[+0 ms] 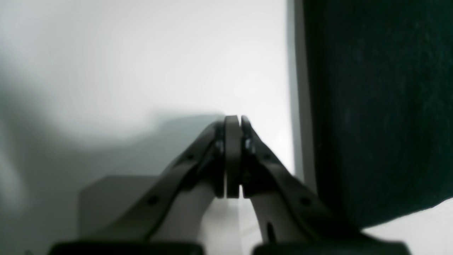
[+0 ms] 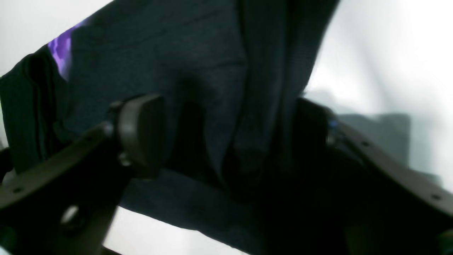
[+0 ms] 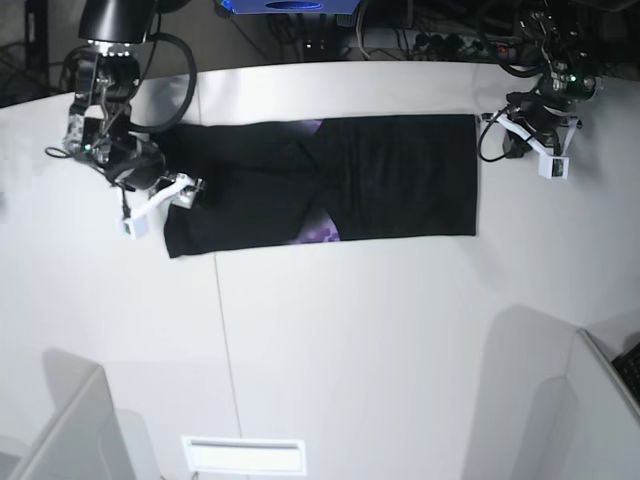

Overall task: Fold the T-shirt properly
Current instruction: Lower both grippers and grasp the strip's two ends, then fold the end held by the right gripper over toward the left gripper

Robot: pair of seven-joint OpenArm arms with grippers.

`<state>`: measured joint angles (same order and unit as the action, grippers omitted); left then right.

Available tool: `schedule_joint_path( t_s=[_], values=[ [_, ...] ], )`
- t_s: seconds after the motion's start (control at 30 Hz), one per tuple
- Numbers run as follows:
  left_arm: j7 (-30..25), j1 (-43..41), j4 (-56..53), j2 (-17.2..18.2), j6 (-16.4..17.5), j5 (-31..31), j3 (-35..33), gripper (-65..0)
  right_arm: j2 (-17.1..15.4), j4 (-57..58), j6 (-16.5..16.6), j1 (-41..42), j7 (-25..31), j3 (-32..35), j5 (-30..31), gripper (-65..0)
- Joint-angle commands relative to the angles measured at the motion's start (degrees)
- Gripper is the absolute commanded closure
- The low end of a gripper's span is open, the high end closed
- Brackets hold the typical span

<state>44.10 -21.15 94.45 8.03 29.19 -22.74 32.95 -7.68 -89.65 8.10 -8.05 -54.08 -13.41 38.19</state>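
White worktop [image 3: 330, 330] fills most of the base view, with cables and equipment along its far edge. On it the T-shirt [image 3: 320, 188] lies folded into a long black band running side to side across the far half, a scrap of purple print showing near its middle at the near edge and another at the far edge.

At the left end of that band in the base view, the right arm reaches down from the far corner, its wrist bent low over the cloth. Its right hand [image 2: 226, 131] is spread wide, one pad [image 2: 141, 131] on each side of a bunched ridge of black cloth; the pads are not pressed onto it, and whether either touches the cloth cannot be told.

At the other end of the band, the left arm is drawn back just beyond the shirt's edge, clear of the cloth. Its left hand [image 1: 233, 156] has the fingers pressed together on nothing, hanging over bare worktop with the dark shirt edge beside it.
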Motion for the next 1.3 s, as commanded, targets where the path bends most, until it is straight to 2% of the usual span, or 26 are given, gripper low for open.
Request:
schedule_joint_path(
  t_s=[0.0, 0.33, 0.53, 0.77, 0.93, 1.1, 1.27],
  values=[
    [-0.5, 0.0, 0.8, 0.6, 0.3, -0.3, 0.2, 0.0, -0.3, 0.1, -0.2, -0.3, -2.0, 0.3, -0.4, -40.4],
    [-0.5, 4.1, -2.0, 0.6, 0.0, 0.0, -6.0, 0.0, -0.6, 3.2, -0.2, 2.3, -2.1, 0.2, -0.5, 0.0],
    [-0.3, 6.9, -4.7, 0.6, 0.0, 0.0, -10.0, 0.0, -1.3, 1.7, -0.4, 2.9, -2.6, 0.4, -0.7, 0.0],
    [-0.2, 8.6, -4.8, 0.7, -0.2, 0.0, -13.7, 0.0, -1.8, -8.2, -0.8, 3.1, -5.2, 3.7, -0.8, 0.0],
    [-0.2, 8.8, -4.4, 0.9, -4.6, 0.0, -18.1, 0.0, -1.8, -13.9, -6.3, 2.9, -6.6, 7.3, -0.8, 0.0],
    [-0.3, 8.8, -4.4, 0.9, -4.9, 0.0, -19.8, 0.0, -1.5, -20.1, -9.5, 2.9, -7.8, 12.6, -0.7, 0.0],
    [-0.3, 8.8, -4.4, 1.0, -4.9, 0.0, -19.5, 0.0, -0.3, -23.4, -14.3, 3.2, -8.3, 17.8, -0.5, 0.0]
  ],
)
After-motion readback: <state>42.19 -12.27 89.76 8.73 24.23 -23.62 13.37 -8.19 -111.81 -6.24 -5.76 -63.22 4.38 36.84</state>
